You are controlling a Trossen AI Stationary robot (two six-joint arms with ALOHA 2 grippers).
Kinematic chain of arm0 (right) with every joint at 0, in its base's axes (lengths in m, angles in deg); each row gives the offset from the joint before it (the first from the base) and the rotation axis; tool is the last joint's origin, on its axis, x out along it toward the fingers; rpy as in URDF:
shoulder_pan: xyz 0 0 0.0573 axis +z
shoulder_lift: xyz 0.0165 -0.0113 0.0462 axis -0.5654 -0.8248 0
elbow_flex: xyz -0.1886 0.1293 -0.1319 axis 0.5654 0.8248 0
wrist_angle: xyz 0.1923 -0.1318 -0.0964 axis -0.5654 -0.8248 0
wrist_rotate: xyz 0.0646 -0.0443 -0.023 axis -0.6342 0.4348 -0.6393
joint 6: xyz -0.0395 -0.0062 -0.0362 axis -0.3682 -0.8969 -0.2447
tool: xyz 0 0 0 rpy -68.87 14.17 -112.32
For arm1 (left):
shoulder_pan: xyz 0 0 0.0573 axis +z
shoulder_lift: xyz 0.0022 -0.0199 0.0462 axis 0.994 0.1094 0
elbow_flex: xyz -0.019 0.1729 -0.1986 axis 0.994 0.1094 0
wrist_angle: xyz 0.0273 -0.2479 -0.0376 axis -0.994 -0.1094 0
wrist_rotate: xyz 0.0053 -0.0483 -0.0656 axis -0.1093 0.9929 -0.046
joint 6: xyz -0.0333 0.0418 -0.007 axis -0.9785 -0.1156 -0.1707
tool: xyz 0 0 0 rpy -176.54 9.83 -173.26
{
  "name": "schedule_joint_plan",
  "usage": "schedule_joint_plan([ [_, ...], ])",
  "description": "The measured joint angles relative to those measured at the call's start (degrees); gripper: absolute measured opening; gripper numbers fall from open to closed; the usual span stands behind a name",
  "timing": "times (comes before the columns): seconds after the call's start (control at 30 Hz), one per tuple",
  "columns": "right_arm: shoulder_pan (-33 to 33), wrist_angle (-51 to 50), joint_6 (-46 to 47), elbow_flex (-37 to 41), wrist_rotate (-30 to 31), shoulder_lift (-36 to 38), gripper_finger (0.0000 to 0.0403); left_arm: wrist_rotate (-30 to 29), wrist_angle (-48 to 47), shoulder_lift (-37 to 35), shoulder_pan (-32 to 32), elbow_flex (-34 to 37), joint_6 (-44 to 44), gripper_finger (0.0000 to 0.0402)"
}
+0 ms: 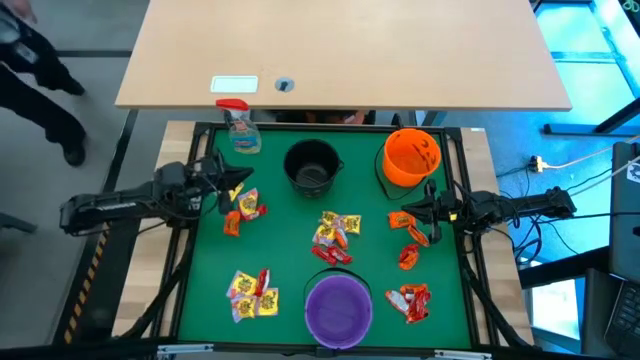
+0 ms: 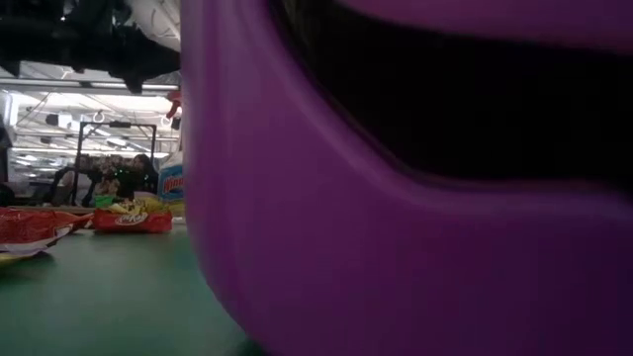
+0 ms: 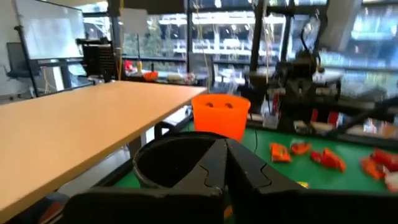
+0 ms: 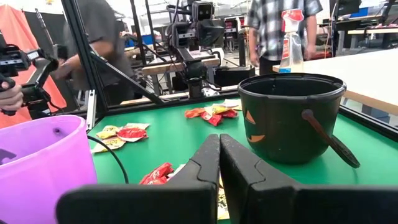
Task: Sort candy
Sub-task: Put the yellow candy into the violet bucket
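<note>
Green matting covers the work table [image 1: 200, 290], with a pale wood-look desk [image 1: 340, 50] butting up behind it.

Three bucket-style bowls sit on the green. Purple bowl [image 1: 338, 308] is at the near edge in the middle, smooth plastic, and from overhead it looks like nothing's in it. Orange bowl [image 1: 411, 157] is at the back right with a dark jack-o'-lantern face printed on it. Black bowl [image 1: 311, 165] is back centre, with a thin handle hanging down and little orange triangle eyes visible in the right wrist view [image 4: 291, 115]. Can't see candy in any of them.

Candy [image 1: 335, 237] is all loose on the mat, small crinkly flat packets: a mixed yellow and red heap in the middle, yellow ones at front left [image 1: 252, 294], red ones at front right [image 1: 412, 301], a couple of orange-red ones by the right arm [image 1: 409, 240], and a few by the left arm [image 1: 243, 211]. Most of the print is too small to read.

Spray bottle [image 1: 240, 126] with a red trigger stands at the back left corner.

Left gripper [image 1: 232, 184] hangs over the back left of the mat, fingers pressed together, holding nothing. Right gripper [image 1: 425, 211] is over the right side just in front of the orange bowl, fingers likewise closed up and empty.
</note>
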Motion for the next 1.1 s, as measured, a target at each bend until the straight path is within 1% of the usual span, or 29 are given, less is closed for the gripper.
schedule_joint_plan([
  [0.1, 0.00, -0.01, 0.01, -0.02, 0.01, 0.00, 0.0012, 1.31, -1.64, 5.14, -0.39, -3.03, 1.79, 0.0002],
  [0.2, 0.00, -0.01, -0.01, -0.02, 0.01, 0.00, 0.0012, 1.81, -4.57, 10.61, -1.94, -6.60, 2.97, 0.0018],
  [0.4, -0.02, -0.01, -0.01, -0.02, 0.01, -0.01, 0.0012, 1.73, -8.70, 20.84, -7.28, -13.83, 7.38, 0.0083],
  [0.5, 0.00, -0.01, -0.01, -0.01, 0.01, -0.01, 0.0012, 0.74, -12.53, 24.79, -9.38, -17.16, 7.73, 0.0117],
  [0.63, 0.00, -0.01, -0.01, 0.00, 0.01, -0.01, 0.0012, -0.73, -16.63, 29.05, -11.97, -19.94, 7.75, 0.0146],
  [0.77, -0.02, -0.01, -0.01, -0.02, 0.01, -0.01, 0.0012, -1.22, -15.60, 31.66, -13.70, -20.21, 7.75, 0.0155],
  [0.9, 0.00, -0.01, -0.01, -0.02, 0.01, -0.01, 0.0012, -0.92, -14.78, 35.03, -15.75, -20.24, 7.75, 0.0156],
  [1.1, -0.02, -0.01, -0.01, -0.01, 0.00, 0.00, 0.0012, -1.31, -9.05, 40.97, -18.64, -20.24, 9.54, 0.0157],
])
